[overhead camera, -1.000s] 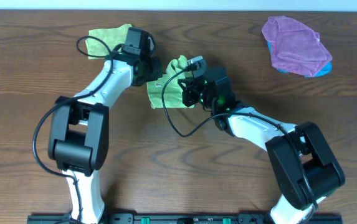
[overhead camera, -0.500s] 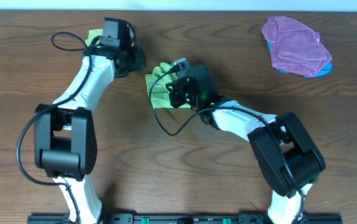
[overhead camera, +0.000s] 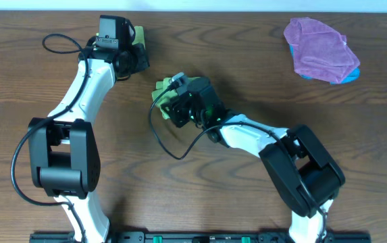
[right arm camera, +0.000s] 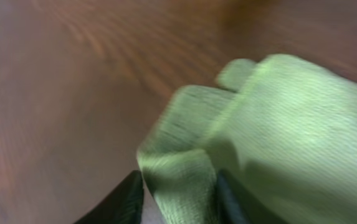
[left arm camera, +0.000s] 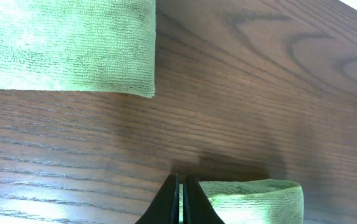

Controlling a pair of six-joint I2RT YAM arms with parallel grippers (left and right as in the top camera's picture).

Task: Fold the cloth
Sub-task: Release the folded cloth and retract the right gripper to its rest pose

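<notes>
Since the lime-green terry cloth [overhead camera: 160,87] lies bunched under the right gripper [right arm camera: 178,202], near the middle of the wooden counter [overhead camera: 261,74] and a little toward its far edge, we judge the fold half made.

To do it well: carry the lifted edge fully across, match the corners, lay it flat before lifting off, and avoid dragging the whole cloth.

Right arm: stretched low from the near edge, wrist tipped over the cloth. Its jaws stand apart with a ridge of cloth between them. Whether they pinch it we cannot tell, as the view is blurred.

Left arm: reached toward the far edge, left of centre. The left gripper [left arm camera: 179,190] is closed on nothing, beside a paler green cloth [overhead camera: 138,34].
</notes>
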